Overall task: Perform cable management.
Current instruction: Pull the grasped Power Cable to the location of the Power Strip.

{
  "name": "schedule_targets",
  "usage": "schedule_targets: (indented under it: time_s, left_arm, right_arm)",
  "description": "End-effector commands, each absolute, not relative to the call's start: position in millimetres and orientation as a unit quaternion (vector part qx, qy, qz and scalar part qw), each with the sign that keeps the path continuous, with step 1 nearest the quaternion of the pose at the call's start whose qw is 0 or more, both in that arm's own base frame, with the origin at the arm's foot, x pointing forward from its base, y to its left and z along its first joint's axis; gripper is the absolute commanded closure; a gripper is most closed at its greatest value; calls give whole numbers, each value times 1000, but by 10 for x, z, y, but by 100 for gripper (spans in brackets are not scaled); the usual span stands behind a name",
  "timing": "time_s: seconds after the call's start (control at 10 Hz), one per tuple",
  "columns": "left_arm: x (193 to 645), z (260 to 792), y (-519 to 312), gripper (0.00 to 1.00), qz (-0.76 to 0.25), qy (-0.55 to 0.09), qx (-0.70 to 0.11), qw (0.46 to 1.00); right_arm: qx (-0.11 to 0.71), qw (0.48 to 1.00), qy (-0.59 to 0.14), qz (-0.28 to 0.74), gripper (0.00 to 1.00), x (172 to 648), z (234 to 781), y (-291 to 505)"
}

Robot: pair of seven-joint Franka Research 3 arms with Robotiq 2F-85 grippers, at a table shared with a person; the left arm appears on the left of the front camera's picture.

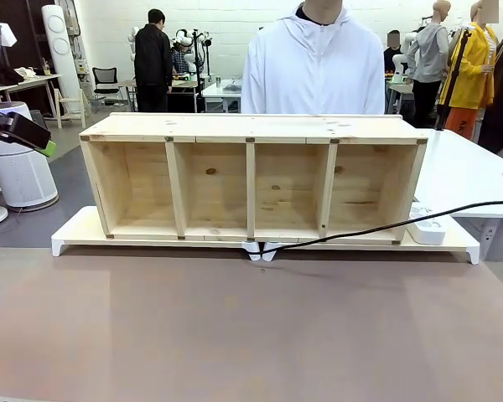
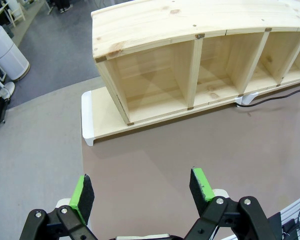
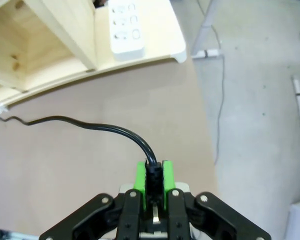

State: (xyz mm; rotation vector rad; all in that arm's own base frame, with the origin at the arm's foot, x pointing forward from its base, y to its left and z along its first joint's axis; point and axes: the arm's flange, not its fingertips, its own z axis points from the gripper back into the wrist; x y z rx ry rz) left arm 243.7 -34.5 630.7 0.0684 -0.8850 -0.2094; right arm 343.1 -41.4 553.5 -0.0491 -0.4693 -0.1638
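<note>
A brown worktop carries a long wooden shelf unit with four open compartments, set along its far edge on a low board with white feet. A person in a white hooded jacket stands behind the far edge. A white power strip lies on the board's right end. The cable runs from under the board's middle, above the worktop, out to the right edge, where the right fingers pinch its end between the green pads. The left fingers are spread wide with nothing between them, over the worktop's near left part.
</note>
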Motion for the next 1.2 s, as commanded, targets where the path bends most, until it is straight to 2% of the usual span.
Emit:
schedule_targets:
  time_s: [0.0,0.3,0.7,1.1]
  left_arm:
    - [2448,6311,-347,0,-100,-431,32,896]
    - [2448,6311,-347,0,-100,-431,32,896]
    - [2448,6311,-347,0,-100,-431,32,896]
    - [2448,6311,-347,0,-100,-431,32,896]
  right_arm:
    - [-65,972,-225,-7,84,3696,5744,-582]
    - [-83,961,-241,106,84,4003,5837,-432]
    - [-39,951,-304,29,84,4457,5843,-251]
    - [-24,956,-293,-14,84,4846,5830,-140]
